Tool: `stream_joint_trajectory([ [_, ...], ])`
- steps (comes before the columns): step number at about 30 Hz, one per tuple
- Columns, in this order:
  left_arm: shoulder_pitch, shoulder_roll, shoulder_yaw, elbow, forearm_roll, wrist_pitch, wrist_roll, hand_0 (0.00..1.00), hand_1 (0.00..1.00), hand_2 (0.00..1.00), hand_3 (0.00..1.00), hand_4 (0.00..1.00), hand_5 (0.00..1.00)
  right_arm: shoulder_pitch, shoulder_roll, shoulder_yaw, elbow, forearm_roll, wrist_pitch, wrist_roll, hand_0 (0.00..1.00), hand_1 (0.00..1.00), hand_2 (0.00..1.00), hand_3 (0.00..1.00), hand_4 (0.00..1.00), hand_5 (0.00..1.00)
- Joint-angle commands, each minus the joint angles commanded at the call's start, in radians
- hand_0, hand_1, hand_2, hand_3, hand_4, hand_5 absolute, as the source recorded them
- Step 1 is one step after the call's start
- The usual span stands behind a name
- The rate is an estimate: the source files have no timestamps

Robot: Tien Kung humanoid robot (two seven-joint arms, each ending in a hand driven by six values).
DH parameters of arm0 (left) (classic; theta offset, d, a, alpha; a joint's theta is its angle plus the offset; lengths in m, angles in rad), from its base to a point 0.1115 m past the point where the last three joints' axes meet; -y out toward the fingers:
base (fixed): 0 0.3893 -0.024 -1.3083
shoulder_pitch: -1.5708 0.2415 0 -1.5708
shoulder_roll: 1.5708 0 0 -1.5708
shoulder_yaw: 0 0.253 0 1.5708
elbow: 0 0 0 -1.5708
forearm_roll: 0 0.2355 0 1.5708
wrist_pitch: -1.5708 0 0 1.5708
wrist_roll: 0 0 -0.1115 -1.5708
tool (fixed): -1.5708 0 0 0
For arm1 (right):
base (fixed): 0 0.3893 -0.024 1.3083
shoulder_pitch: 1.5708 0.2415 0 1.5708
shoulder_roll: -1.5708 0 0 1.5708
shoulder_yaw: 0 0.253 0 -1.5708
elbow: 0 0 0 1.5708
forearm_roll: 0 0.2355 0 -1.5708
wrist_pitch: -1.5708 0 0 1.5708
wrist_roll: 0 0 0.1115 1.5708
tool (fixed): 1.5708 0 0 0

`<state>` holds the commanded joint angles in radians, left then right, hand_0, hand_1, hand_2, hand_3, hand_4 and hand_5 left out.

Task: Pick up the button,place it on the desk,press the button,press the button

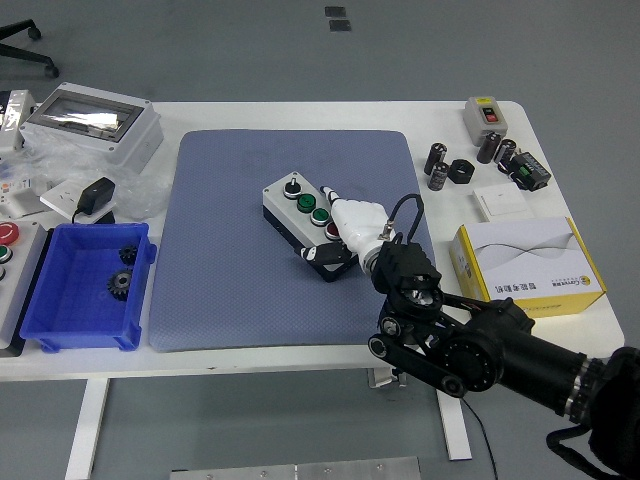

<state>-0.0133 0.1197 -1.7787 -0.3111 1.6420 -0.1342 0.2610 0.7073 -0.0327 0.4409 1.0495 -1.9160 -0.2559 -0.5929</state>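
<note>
The button box (293,204) is a grey box with a black knob, two green buttons and a red button. It sits on the blue-grey mat (230,270) in the middle of the table, lying at a slant. My right hand (338,226), white with black fingertips, is closed around the box's near right end, with the thumb on the near side and the fingers over the far side. I cannot tell whether the box is lifted off the mat. My left arm is out of view.
A blue bin (60,320) with black gears stands at the near left. A grey enclosure (95,125) and a black adapter (97,193) lie at the far left. A yellow-white carton (525,265), black capacitors (438,165) and a small switch box (487,115) are on the right.
</note>
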Motion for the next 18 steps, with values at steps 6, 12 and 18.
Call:
stream_joint_trajectory([
  [6, -0.001, 0.003, 0.004, 0.006, -0.01, 0.008, -0.018, 0.491, 0.462, 0.458, 0.738, 0.002, 0.002, -0.001, -0.003, -0.007, 0.006, -0.031, 0.008, 0.015, 0.114, 0.362, 0.39, 0.736, 0.284, 0.002],
  [12, 0.001, 0.003, 0.008, 0.008, -0.017, 0.012, -0.023, 0.494, 0.465, 0.461, 0.738, 0.002, 0.002, -0.003, -0.003, -0.016, -0.001, -0.042, 0.001, 0.022, 0.079, 0.292, 0.353, 0.534, 0.019, 0.002],
  [18, 0.001, 0.004, 0.011, 0.009, -0.021, 0.016, -0.023, 0.495, 0.466, 0.462, 0.738, 0.002, 0.002, -0.007, -0.005, -0.005, -0.01, -0.056, -0.038, 0.051, 0.06, 0.267, 0.349, 0.455, 0.002, 0.002],
])
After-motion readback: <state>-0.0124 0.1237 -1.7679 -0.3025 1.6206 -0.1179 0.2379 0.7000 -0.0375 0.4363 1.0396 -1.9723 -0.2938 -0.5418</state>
